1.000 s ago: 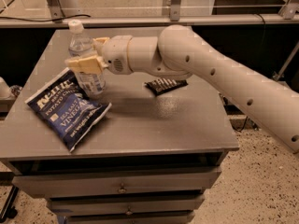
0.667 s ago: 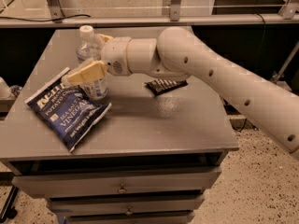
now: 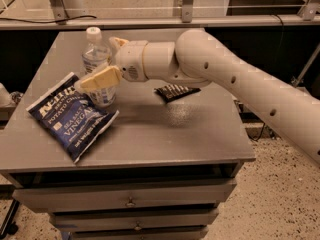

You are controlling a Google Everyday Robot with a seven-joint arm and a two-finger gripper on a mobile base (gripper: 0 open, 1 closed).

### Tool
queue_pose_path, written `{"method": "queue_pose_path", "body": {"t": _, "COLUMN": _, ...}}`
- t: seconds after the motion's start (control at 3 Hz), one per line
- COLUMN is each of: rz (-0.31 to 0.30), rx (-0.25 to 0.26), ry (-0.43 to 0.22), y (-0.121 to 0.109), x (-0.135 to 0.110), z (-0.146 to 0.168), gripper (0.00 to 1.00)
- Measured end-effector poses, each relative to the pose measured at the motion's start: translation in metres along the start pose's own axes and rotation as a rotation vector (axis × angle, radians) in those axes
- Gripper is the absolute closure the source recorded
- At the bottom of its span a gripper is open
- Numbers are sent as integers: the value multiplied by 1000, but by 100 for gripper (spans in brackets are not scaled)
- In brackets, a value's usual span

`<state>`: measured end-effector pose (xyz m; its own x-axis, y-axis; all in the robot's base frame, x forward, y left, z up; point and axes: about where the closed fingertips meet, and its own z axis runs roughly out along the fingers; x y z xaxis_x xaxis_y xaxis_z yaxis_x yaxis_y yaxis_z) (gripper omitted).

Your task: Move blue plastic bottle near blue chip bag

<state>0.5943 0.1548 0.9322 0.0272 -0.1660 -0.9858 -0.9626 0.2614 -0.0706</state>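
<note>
The blue plastic bottle (image 3: 96, 59), clear with a white cap, stands upright on the grey table (image 3: 175, 129). Its base is at the upper right edge of the blue chip bag (image 3: 70, 115), which lies flat at the table's front left. My gripper (image 3: 109, 60) is open around the bottle's right side. One tan finger (image 3: 100, 79) crosses in front of the bottle's lower half. The other finger (image 3: 118, 41) is behind the bottle, to its right. The arm reaches in from the right.
A small black snack wrapper (image 3: 175, 90) lies mid-table, under my forearm. The table has drawers (image 3: 130, 199) below its front edge. A metal rail (image 3: 165, 21) runs behind the table, and speckled floor (image 3: 280, 194) lies to the right.
The fingers have spread a little wider around the bottle. The bottle shifted slightly right and now stands by the bag's edge.
</note>
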Motion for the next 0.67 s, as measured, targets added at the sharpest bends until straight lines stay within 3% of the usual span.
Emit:
{"method": "queue_pose_path", "body": {"t": 0.33, "rz": 0, "rx": 83, "ry": 24, "y": -35, "x": 8, "z": -52, "gripper": 0}}
{"method": "queue_pose_path", "body": {"t": 0.67, "rz": -41, "rx": 196, "ry": 63, "y": -73, "x": 4, "z": -139, "gripper": 0}}
